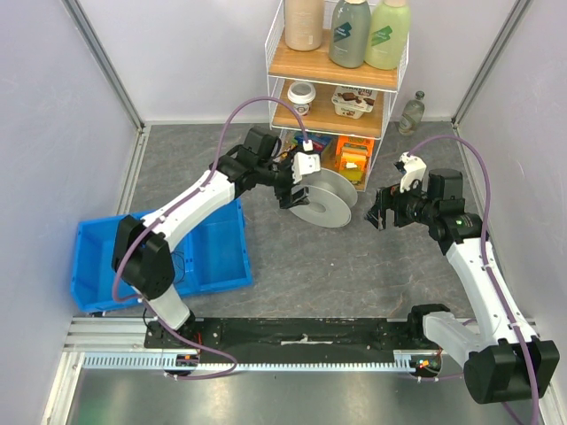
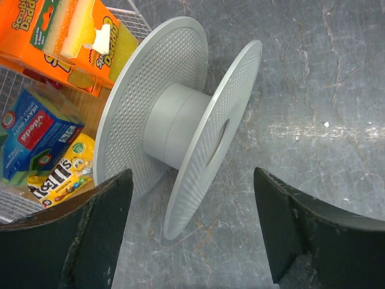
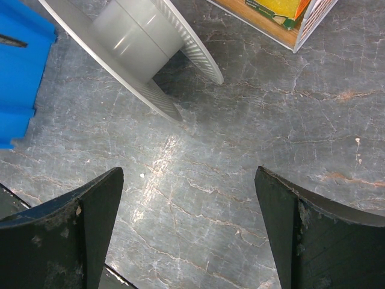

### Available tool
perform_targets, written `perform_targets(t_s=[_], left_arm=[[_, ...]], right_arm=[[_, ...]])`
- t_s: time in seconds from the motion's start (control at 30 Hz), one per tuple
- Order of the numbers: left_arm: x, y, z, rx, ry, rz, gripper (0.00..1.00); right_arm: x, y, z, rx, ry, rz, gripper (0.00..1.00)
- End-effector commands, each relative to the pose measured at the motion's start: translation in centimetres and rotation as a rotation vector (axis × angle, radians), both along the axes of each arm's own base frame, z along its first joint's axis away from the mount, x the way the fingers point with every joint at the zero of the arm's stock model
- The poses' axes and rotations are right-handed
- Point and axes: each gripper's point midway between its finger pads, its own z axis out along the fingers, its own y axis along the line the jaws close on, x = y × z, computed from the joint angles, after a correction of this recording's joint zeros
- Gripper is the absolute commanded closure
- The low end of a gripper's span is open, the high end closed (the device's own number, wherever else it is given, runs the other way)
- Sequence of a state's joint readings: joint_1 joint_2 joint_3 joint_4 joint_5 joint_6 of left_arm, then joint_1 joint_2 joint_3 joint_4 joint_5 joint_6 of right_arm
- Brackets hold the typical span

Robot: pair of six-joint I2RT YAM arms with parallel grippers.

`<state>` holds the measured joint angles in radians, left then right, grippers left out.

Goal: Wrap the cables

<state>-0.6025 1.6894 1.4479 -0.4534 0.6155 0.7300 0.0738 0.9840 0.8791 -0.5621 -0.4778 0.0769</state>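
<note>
A pale grey plastic spool (image 1: 324,200) stands on edge on the grey floor in front of the shelf, its core bare. It also shows in the left wrist view (image 2: 180,120) and the right wrist view (image 3: 132,36). My left gripper (image 1: 293,196) is open just left of the spool, its fingers (image 2: 90,235) empty above the near flange. My right gripper (image 1: 381,212) is open and empty to the right of the spool, over bare floor (image 3: 189,223). A thin dark wire (image 1: 180,264) seems to lie in the blue bin (image 1: 217,257), mostly hidden by the left arm.
A white wire shelf (image 1: 332,80) at the back holds bottles, cups and orange sponge boxes (image 2: 66,36). A small glass bottle (image 1: 412,113) stands to its right. Grey walls close both sides. The blue bin's corner shows in the right wrist view (image 3: 18,66).
</note>
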Motion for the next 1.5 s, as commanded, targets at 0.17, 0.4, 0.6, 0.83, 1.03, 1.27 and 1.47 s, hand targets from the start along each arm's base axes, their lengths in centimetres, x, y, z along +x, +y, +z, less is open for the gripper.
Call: perform_targets(t_s=[0.17,0.4,0.6,0.83,1.03,1.27,1.47], left_arm=[[-1.1,5.1,7.9,-0.132,0.039,0.146,0.03],[-1.9,14.4,10.6,-0.213,0.148,0.534,0.01],[-6.1,23.4,10.2,-0.171,0.259,0.807,0.01],[-13.8,30.6,2.6,0.198,0.302,0.834,0.04],[-14.6,35.7,-1.6,0.383,0.364,0.893,0.17],[-11.5,37.8,-4.0,0.301,0.553,1.152,0.49],[-10.0,39.3,-6.9,0.225,0.582,1.423,0.46]], right_arm=[[0.1,0.0,2.5,-0.013,-0.097,0.035,0.02],[-1.0,0.3,3.3,-0.026,-0.163,0.088,0.02],[-1.5,0.2,3.2,-0.058,-0.138,0.122,0.02],[-1.6,0.4,3.0,-0.091,-0.132,0.192,0.02],[-1.1,0.5,3.4,-0.1,-0.129,0.208,0.02],[-1.0,0.6,4.3,-0.082,-0.141,0.196,0.02],[-0.9,0.5,4.2,-0.076,-0.128,0.18,0.02]])
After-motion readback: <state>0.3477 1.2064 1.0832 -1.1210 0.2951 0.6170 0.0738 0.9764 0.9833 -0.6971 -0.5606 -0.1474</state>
